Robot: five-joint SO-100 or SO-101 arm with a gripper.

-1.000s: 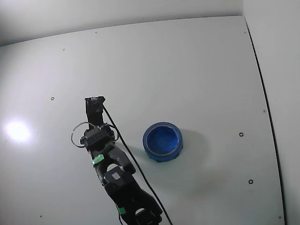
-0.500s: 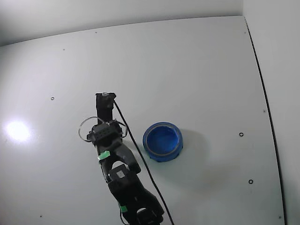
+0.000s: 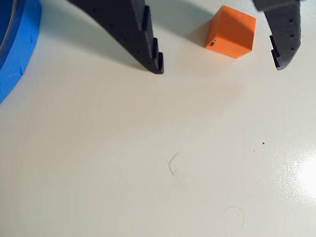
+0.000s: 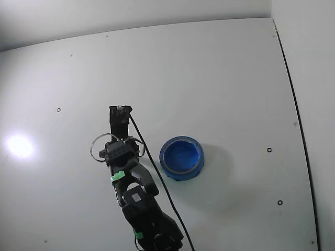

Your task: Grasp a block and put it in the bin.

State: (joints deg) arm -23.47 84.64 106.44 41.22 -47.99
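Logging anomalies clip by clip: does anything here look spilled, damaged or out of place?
Nothing stands out. The block sits intact on the table between the open end effector fingers; the bin stands upright nearby.

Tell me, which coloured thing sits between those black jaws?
The small orange cube, resting untouched on the white table. The round blue bowl lies off to the wrist view's left.

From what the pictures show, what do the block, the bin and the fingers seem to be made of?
Block: probably plastic, matte orange, with flat faces and sharp edges; it could be 3D-printed, but that is unsure.
Bin: looks like plastic with a smooth blue surface; in the wrist view its rim seems wrapped in blue tape.
Fingers: matte black, likely printed plastic, with stepped teeth on the tips.
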